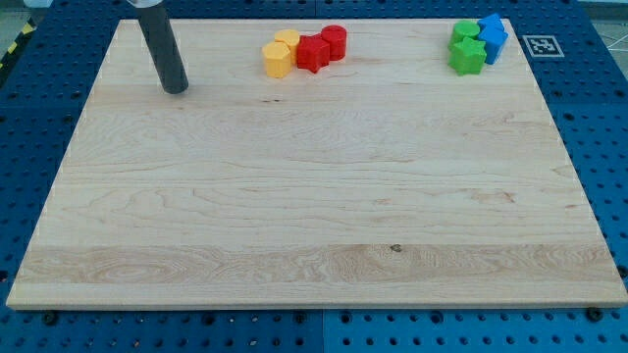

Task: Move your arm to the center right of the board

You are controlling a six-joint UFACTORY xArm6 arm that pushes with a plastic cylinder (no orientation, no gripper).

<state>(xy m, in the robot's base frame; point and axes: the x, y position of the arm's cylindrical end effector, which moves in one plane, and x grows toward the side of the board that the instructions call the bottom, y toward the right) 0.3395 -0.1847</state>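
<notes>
My tip (176,88) rests on the wooden board (314,196) near its upper left corner, at the end of a dark rod coming down from the view's top. To its right, at the top middle, two yellow blocks (280,55) touch a red star-like block (312,53) and a red cylinder (335,42). At the top right corner a green star-like block (467,56) and another green block (466,32) sit against two blue blocks (493,37). The tip is well clear of all blocks, about a hand's width left of the yellow ones.
The board lies on a blue perforated table (599,118). A black and white marker tag (541,45) sits just off the board's top right corner. A yellow-black striped edge (12,47) shows at the far upper left.
</notes>
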